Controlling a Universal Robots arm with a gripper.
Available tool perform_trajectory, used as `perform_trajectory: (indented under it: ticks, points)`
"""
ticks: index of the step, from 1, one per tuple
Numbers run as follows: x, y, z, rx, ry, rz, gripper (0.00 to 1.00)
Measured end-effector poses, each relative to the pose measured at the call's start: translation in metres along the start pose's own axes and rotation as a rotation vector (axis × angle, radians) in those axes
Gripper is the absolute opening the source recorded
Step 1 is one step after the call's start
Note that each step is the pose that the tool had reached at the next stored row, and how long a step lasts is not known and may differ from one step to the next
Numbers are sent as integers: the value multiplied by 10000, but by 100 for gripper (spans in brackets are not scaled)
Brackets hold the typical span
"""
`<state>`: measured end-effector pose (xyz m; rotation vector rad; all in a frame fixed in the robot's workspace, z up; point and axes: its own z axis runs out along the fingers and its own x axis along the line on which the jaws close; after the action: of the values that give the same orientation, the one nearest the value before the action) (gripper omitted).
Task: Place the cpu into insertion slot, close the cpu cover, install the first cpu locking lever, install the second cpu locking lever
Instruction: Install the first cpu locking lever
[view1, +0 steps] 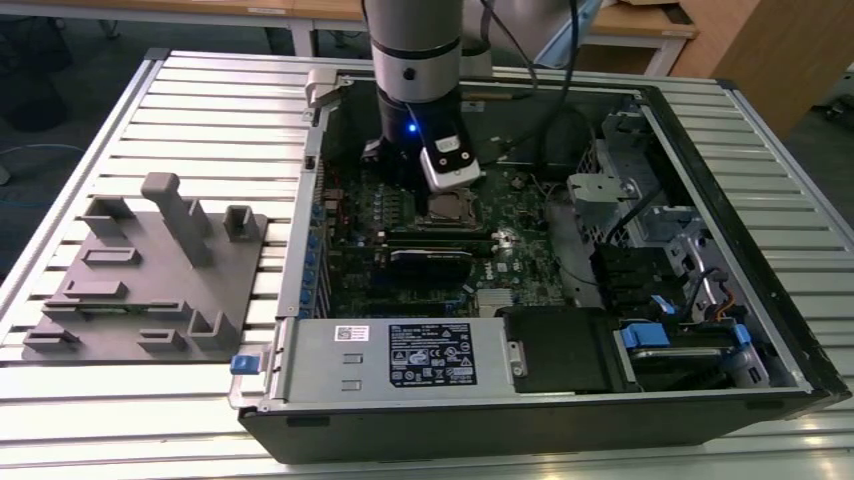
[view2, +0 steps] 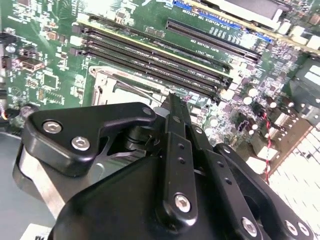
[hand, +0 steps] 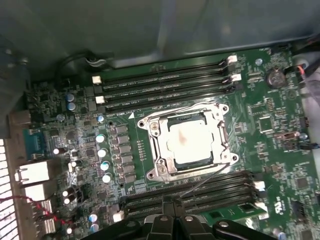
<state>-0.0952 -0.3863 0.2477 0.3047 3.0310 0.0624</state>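
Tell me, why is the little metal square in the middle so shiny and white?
In the first wrist view, light bounces off the cpu, washing its metal top out to a pale glare; the case wall above lies in dim shadow. In the second wrist view, the gripper looks big and dark. In the exterior view, a small blue light glows on the arm.

In the first wrist view the cpu sits in the insertion slot with the cpu cover over it, between memory slots, while the computer case lies on the surface, the exterior view's right of a fixture block.
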Motion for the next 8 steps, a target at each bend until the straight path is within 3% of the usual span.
perform_trajectory:
  ticks: [3,8]
  points:
    - [-4,2,-51,3,1,0,10]
    - [-19,16,-44,-28,7,3,10]
